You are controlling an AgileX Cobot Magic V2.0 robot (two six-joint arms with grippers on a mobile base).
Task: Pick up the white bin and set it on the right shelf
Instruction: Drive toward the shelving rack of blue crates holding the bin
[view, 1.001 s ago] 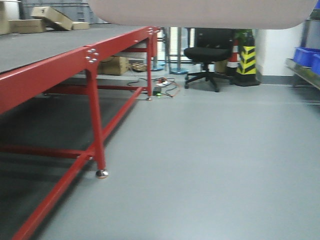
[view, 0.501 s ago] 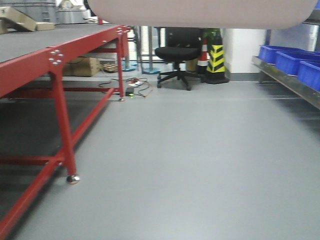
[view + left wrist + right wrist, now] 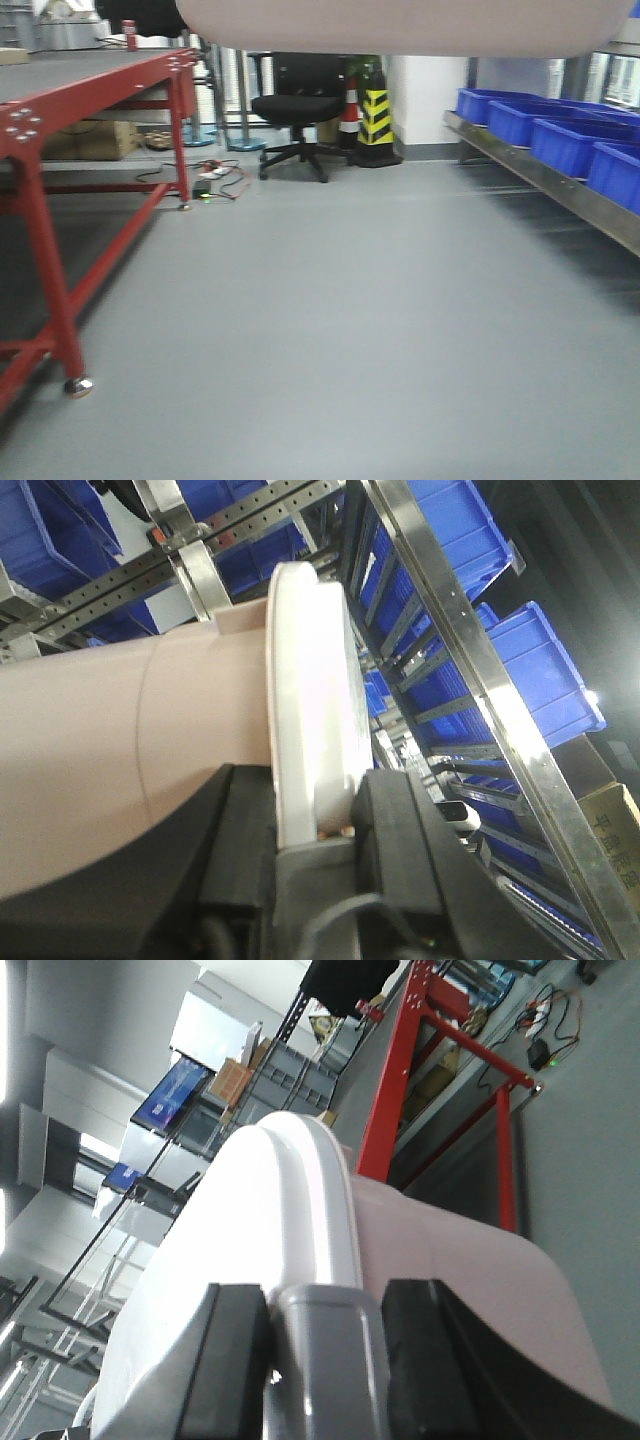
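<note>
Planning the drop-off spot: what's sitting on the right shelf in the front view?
Blue bins sit in a row along the right shelf, at least four. The nearer end runs out of frame, and the white bin covers anything higher up.

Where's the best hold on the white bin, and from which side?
Take the white bin by its protruding lid rim, one gripper from each end, as the left gripper and right gripper do; the rim is thin, the smooth walls too broad to pinch.
</note>
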